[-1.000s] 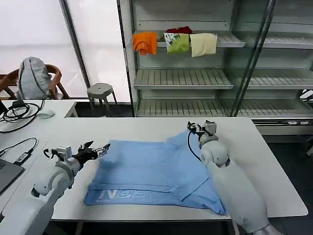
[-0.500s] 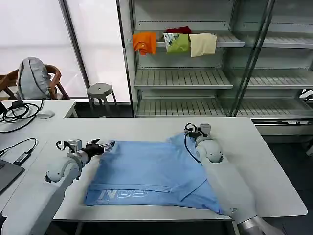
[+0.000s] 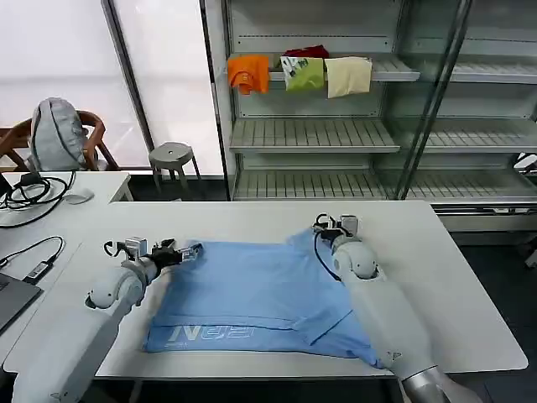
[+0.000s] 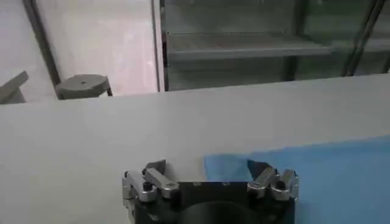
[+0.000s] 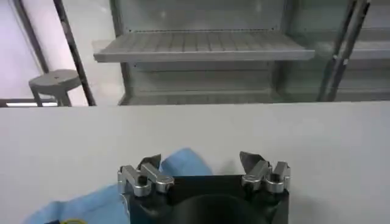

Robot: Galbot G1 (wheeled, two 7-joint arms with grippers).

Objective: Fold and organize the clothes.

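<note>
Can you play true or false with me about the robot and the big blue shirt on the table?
1. The blue T-shirt lies on the white table. True.
2. The left gripper is up at the shelves. False: it is at the shirt's far left corner, low over the table.
3. The right gripper is open. True: its jaws stand apart at the shirt's far right corner.
4. The orange cloth lies on the table. False: it hangs on a shelf behind.
</note>
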